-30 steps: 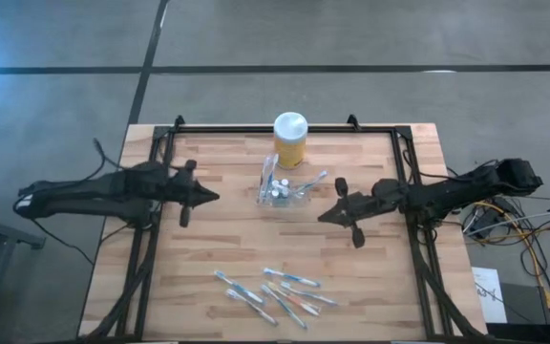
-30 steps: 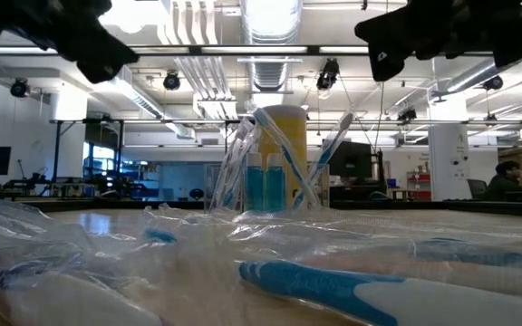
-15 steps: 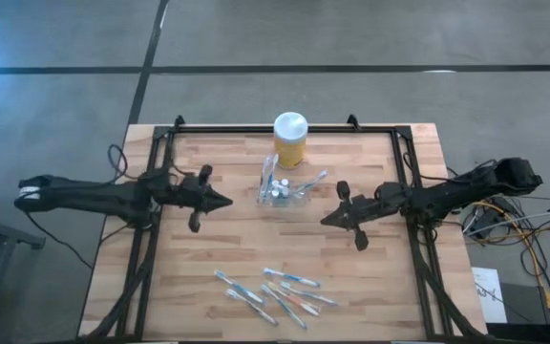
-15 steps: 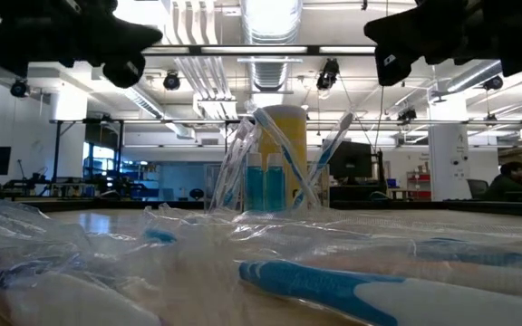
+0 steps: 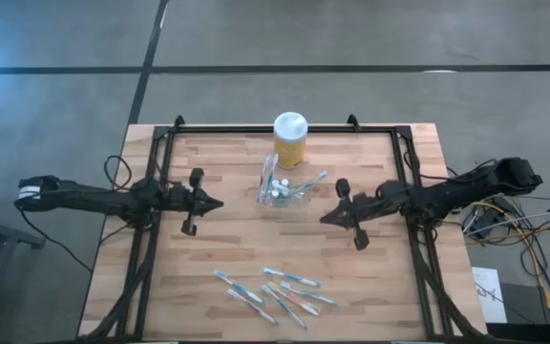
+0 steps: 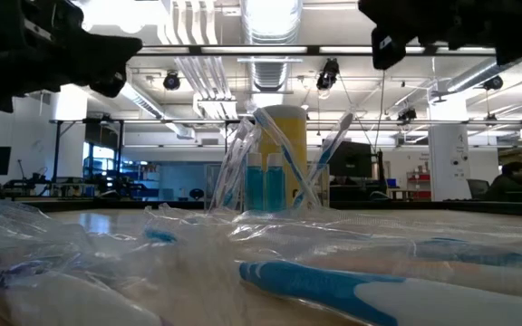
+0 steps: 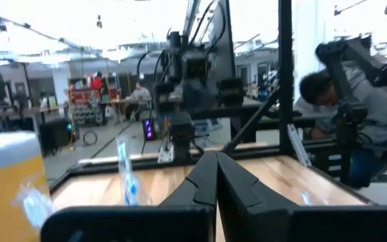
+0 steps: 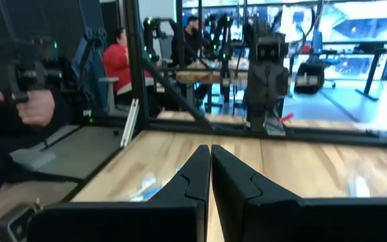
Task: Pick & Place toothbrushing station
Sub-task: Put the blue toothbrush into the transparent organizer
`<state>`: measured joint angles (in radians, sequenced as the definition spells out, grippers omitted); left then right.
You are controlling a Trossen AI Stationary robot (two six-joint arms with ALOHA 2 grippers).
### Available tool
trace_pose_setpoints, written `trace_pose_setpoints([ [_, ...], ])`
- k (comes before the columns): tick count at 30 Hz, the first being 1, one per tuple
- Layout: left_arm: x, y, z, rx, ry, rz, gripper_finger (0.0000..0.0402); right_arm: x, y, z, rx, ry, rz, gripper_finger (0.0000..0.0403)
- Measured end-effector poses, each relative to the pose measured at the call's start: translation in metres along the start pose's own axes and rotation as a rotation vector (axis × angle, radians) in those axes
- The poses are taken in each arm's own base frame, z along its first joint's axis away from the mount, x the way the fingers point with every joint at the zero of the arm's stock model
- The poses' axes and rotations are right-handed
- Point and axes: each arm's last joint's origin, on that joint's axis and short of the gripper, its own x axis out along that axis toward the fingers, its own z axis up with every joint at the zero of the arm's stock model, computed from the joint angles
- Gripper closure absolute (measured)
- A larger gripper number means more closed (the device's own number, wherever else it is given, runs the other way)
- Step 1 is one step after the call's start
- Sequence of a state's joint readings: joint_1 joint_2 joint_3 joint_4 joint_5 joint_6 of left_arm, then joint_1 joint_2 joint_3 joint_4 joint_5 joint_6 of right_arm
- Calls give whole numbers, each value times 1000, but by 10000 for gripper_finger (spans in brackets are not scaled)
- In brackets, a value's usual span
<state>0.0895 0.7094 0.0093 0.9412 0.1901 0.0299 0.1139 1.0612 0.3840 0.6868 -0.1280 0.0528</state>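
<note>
Bare desk (image 5: 227, 244) is lying open between the toothbrushing station (image 5: 280, 187) and the loose toothbrushes (image 5: 273, 291) nearer the front; the yellow jar (image 5: 290, 140) is crowding the station's far side, just beside it.

Even, soft overhead light falls on the wooden table (image 5: 227, 239), with only faint shadows beneath both arms. At table height, bright ceiling strip lights (image 6: 270, 18) glare white, turning the arms above into dark silhouettes. The nearest toothbrushes (image 6: 333, 285) are blurred, out of focus. Beyond the left gripper (image 7: 216, 176), windows wash out; the yellow jar (image 7: 9, 178) beside it looks soft.
</note>
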Motion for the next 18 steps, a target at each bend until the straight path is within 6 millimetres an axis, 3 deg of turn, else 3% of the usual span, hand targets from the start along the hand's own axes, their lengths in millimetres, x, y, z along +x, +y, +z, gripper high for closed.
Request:
trace_pose_setpoints([
  [11,0,3,-5,-117,46,89,394,9,2,33,17,-62,11,390],
  [18,0,2,-7,-121,65,90,391,-6,9,44,-99,-389,40,390],
])
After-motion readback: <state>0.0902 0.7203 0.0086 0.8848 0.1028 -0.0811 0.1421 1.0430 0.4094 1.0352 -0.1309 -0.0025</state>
